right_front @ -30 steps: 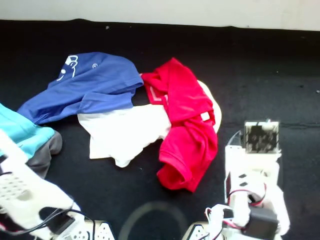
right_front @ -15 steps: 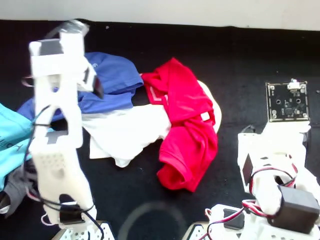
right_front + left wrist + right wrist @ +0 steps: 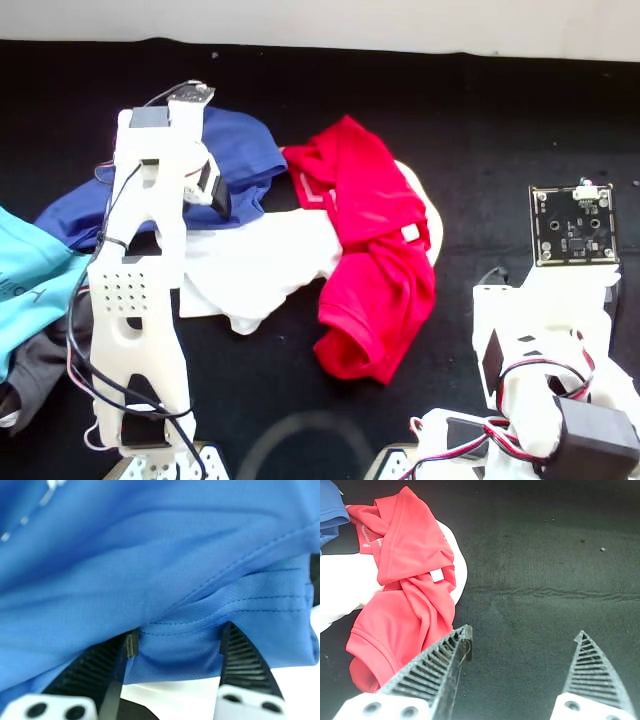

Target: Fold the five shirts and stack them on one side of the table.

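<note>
Blue shirt [image 3: 245, 150], white shirt [image 3: 265, 262], red shirt [image 3: 378, 275], teal shirt [image 3: 30, 280], grey shirt [image 3: 40, 365] lie crumpled, unfolded.

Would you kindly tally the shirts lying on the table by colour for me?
Blue shirt: 1
White shirt: 1
Red shirt: 1
Turquoise shirt: 1
Grey shirt: 1
Total: 5 shirts
</note>
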